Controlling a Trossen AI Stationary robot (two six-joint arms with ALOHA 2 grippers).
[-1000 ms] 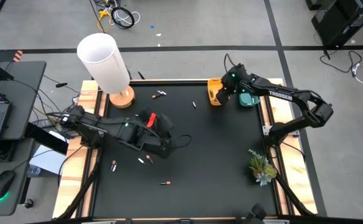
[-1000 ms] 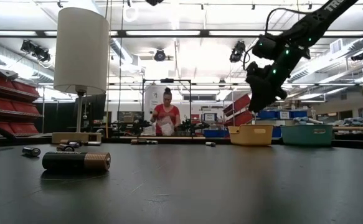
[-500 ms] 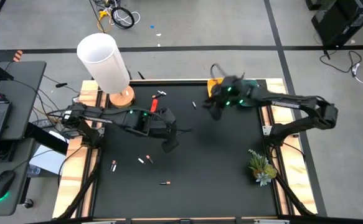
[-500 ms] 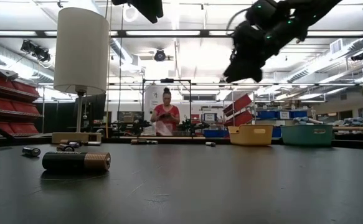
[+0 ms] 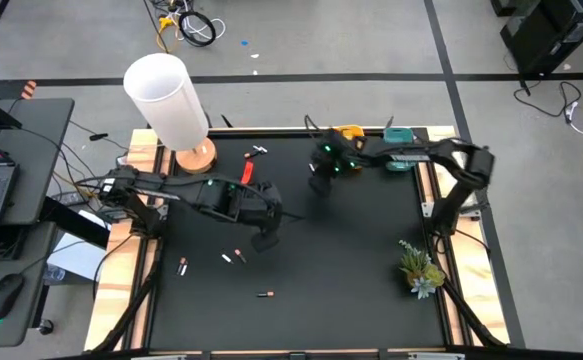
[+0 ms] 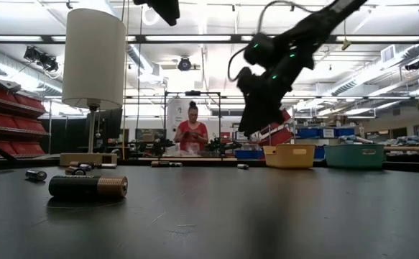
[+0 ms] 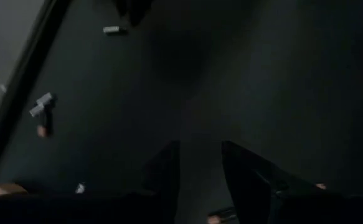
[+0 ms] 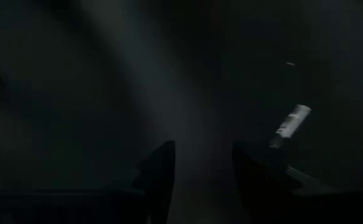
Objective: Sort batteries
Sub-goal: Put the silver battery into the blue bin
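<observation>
Black table (image 5: 351, 260); scattered batteries (image 5: 239, 256), lamp (image 5: 193, 155), yellow tray (image 5: 348, 132), teal tray (image 5: 401, 162), small plant (image 5: 419, 268).

Left wrist view: the left arm's two dark fingers (image 7: 169, 171) are cut off by the frame's lower edge, a dark shape at the top edge is too cropped to identify, and the small pale cylinder batteries (image 7: 42, 106) on the black mat are too tiny to tell type or colour. Right wrist view is dim & smeared: one pale battery (image 8: 291, 121) shows only as a blurred streak. Low view: the left arm (image 6: 162, 8) is cut off at the top edge, gripper mostly out of frame, and the right gripper (image 6: 256, 119) is a dark silhouette, finger gap unreadable.
</observation>
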